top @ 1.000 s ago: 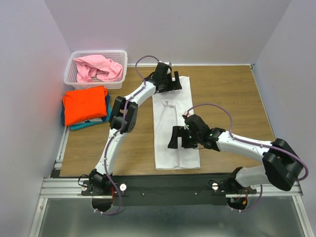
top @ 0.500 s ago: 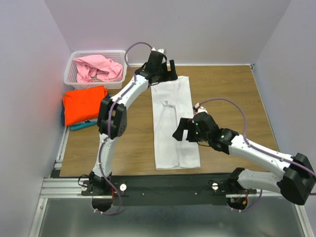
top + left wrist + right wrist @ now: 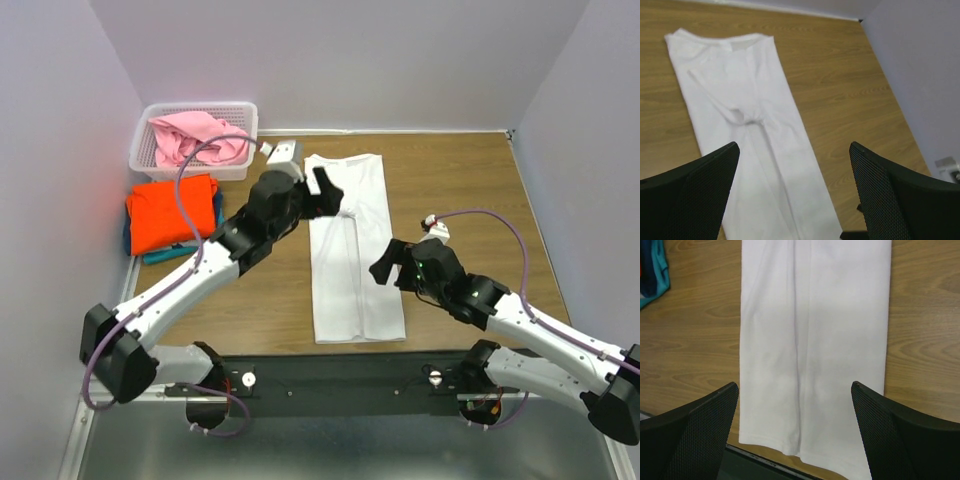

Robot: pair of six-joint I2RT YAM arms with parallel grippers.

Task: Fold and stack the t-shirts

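Observation:
A white t-shirt lies on the table, folded lengthwise into a long narrow strip with its collar at the far end. My left gripper hovers open above the strip's far left part, with nothing between its fingers; the left wrist view shows the white t-shirt below. My right gripper hangs open over the strip's near right edge, also empty, above the hem of the white t-shirt. An orange t-shirt lies folded on a teal t-shirt at the left. A pink t-shirt sits crumpled in the basket.
The white lattice basket stands at the far left corner, right behind the folded pile. A corner of the teal t-shirt shows in the right wrist view. A black rail runs along the table's near edge.
The left arm has risen, its gripper now much higher above the strip. The right gripper has shifted right, off the strip's middle. Both stayed open.

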